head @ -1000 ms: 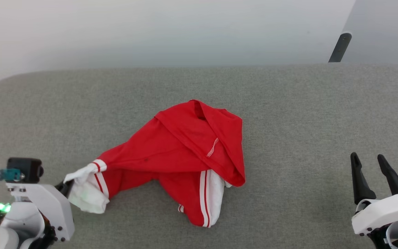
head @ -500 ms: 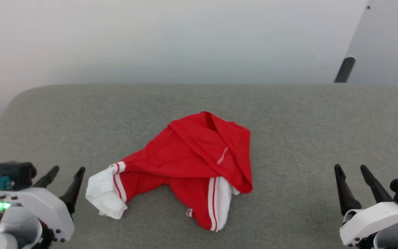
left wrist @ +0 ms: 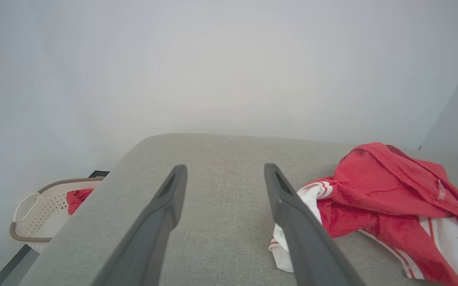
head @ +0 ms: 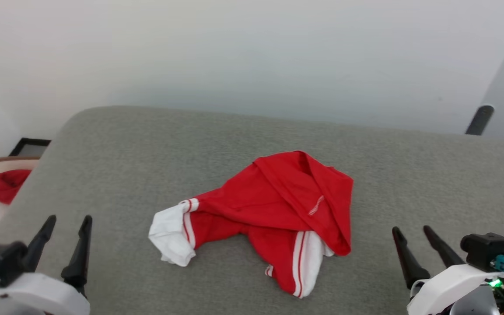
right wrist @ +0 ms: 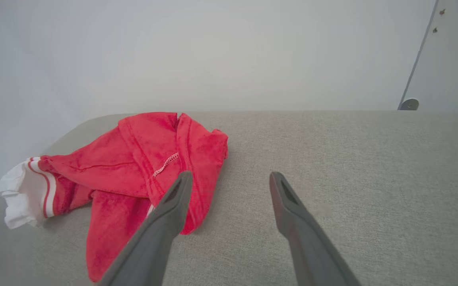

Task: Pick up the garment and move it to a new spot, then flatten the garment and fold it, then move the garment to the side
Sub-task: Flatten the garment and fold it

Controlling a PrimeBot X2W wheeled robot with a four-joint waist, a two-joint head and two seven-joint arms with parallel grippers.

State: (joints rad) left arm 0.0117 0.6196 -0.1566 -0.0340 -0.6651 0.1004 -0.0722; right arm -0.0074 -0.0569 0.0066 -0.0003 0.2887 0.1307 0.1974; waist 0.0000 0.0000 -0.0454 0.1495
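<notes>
We are holding both tools empty and raised well above the near edge of the grey padded worktop [head: 147,148]. The left tool [head: 70,218] and the right tool [head: 411,228] are each standing with fingers apart, 1 on either side of the garment [head: 278,210]. It is lying crumpled mid-worktop, 1 white sleeve [head: 171,236] trailing toward our left, and neither tool is touching it. We are judging this flanking stance as readiness to take it from both sides for flattening. We are reading no brand or writing. A short white stitched mark [head: 316,205] is showing, too small to make out.
</notes>
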